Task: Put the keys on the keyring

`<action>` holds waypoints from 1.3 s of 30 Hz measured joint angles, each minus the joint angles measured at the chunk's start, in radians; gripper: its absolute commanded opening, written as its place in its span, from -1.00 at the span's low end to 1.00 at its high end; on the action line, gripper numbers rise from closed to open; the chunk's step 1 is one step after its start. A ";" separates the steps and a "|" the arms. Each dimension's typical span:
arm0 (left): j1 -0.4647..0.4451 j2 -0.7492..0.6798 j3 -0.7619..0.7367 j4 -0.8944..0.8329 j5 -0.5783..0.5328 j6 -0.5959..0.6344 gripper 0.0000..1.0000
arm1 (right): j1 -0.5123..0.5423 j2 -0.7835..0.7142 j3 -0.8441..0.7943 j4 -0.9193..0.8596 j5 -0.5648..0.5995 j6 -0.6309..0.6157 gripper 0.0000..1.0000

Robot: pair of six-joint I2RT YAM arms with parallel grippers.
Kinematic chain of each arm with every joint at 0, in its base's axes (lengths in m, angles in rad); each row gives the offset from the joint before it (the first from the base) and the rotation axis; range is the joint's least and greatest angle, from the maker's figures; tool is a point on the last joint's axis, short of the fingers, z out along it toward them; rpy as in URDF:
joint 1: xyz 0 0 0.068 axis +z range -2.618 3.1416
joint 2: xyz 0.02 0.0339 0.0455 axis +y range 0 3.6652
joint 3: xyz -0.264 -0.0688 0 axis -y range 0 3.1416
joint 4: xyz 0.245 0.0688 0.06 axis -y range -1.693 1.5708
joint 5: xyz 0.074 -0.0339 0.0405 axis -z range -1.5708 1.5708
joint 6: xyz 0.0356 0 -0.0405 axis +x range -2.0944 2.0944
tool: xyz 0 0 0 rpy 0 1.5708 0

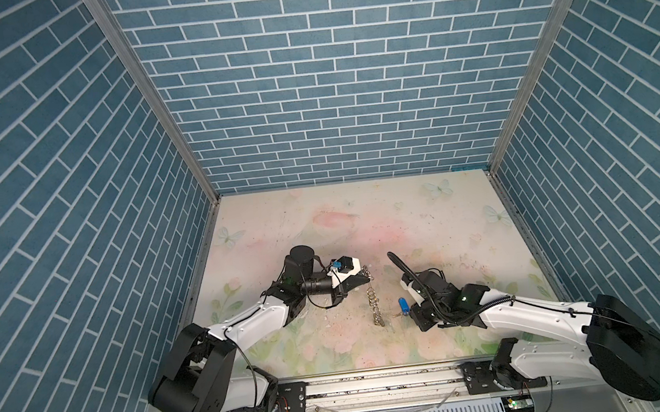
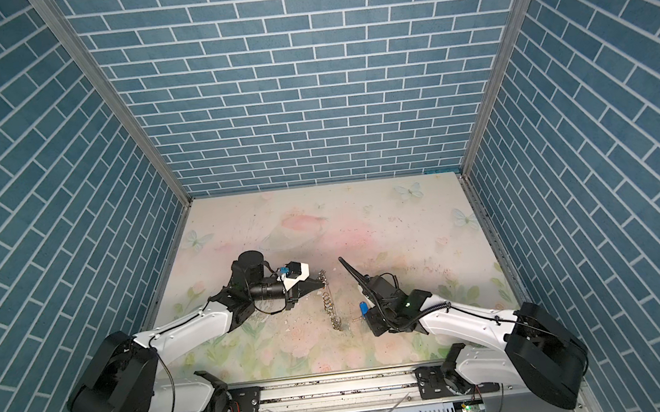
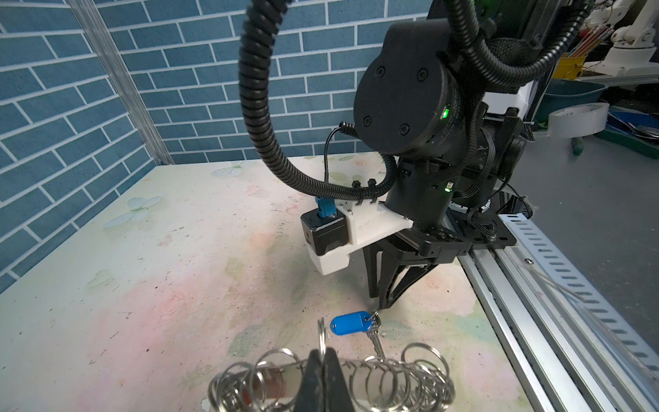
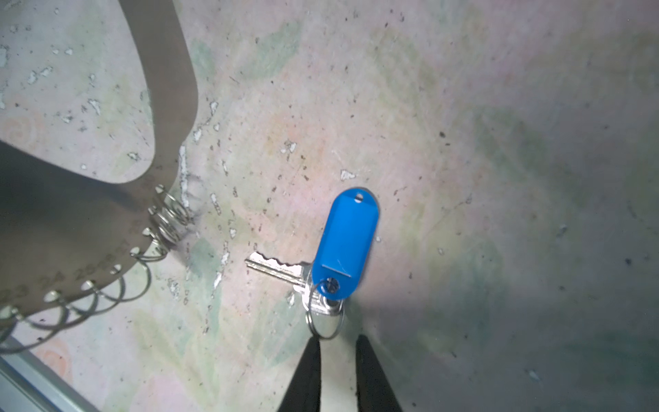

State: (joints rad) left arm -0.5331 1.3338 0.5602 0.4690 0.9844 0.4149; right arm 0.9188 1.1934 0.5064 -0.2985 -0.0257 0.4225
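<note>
The left gripper (image 3: pixel 322 360) is clamped tight on one small split ring (image 3: pixel 322 335) of the keyring (image 4: pixel 107 265), a thin silvery metal band strung with many wire rings, and holds it upright above the pale floral tabletop (image 4: pixel 463 142). Just beside the keyring, on the right arm's side, a small silver key with a blue oval plastic tag (image 4: pixel 331 257) lies flat. The right gripper (image 4: pixel 338 339) sits at the key's own little ring (image 4: pixel 309 323), jaws a narrow gap apart, not visibly gripping anything.

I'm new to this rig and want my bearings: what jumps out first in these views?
The blue-tagged key lies on the floral table, just ahead of the right claw, its jaws slightly apart. Beside it, the left claw pinches the ring-strung keyring, holding it up on edge.
</note>
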 measured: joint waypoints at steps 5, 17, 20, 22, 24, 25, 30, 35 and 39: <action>0.000 0.001 0.000 0.000 0.000 0.000 -1.00 | 0.011 0.026 0.000 0.012 0.016 0.000 -0.58; 0.000 0.001 0.000 0.000 0.000 0.000 -1.00 | 0.040 0.000 0.000 0.015 0.045 -0.003 -0.44; 0.000 0.001 0.000 0.000 0.000 0.000 -1.00 | 0.047 0.010 0.000 0.016 0.050 -0.004 -0.41; 0.000 0.001 0.000 0.000 0.000 0.000 -1.00 | 0.052 0.026 0.000 0.017 0.057 -0.008 -0.39; 0.000 0.001 0.000 0.000 0.000 0.000 -1.00 | 0.056 0.041 0.000 0.017 0.064 -0.009 -0.39; 0.000 0.001 0.000 0.000 0.000 0.000 -1.00 | 0.058 0.049 0.001 0.018 0.068 -0.009 -0.39; 0.000 0.001 0.000 0.000 0.000 0.000 -1.00 | 0.059 0.070 0.002 0.025 0.087 -0.011 -0.46; 0.000 0.001 0.000 0.000 0.000 0.000 -1.00 | 0.060 0.074 0.002 0.031 0.109 -0.011 -0.54; 0.000 0.001 0.000 0.000 0.000 0.000 -1.00 | 0.060 0.069 0.002 0.031 0.119 -0.011 -0.56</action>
State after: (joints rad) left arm -0.5331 1.3350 0.5602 0.4690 0.9844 0.4152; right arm 0.9783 1.2629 0.5079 -0.2672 0.0933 0.4110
